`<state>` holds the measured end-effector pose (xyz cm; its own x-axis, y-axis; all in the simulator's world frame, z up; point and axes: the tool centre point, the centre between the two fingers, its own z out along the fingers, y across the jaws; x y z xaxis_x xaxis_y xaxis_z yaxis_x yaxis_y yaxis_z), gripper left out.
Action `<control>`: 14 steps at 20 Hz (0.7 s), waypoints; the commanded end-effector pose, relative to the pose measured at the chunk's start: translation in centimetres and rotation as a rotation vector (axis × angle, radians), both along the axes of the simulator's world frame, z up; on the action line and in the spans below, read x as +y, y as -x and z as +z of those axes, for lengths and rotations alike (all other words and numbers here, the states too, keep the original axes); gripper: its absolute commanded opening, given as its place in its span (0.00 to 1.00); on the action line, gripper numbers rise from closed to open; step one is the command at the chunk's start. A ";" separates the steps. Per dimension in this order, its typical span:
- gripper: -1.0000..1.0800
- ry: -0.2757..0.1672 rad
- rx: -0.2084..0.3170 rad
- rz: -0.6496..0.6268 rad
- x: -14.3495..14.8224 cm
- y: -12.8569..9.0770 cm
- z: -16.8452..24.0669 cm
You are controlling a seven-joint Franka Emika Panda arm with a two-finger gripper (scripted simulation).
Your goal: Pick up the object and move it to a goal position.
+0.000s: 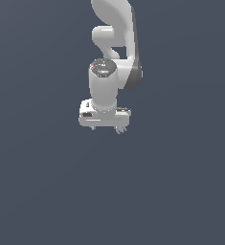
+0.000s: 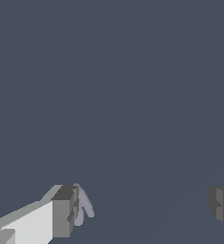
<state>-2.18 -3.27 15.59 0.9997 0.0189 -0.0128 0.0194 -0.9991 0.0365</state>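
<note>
Exterior view: the white arm hangs down over a plain dark slate-grey surface, its wrist and hand seen from above.
Object, look: the object is tiny, pale lavender-grey and lumpy, with a few short irregular prongs; it is far smaller than the hand.
Object, place: in the wrist view it sits right against the inner face of one finger; whether it touches is hard to tell. In the exterior view it peeks out just below the hand's edge, toward the exterior view's right.
Gripper: the gripper has its jaws spread wide, the other finger standing well apart from the first, with only bare surface between; nothing is grasped.
Surroundings: only the flat grey surface shows around the object.
In the way: the hand itself hides most of the object in the exterior view.
</note>
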 end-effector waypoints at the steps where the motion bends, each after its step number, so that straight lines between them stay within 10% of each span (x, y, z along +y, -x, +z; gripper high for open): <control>1: 0.96 -0.002 0.001 0.041 0.8 0.7 -1.0; 14: 0.96 -0.026 -0.001 0.361 6.3 7.6 -7.9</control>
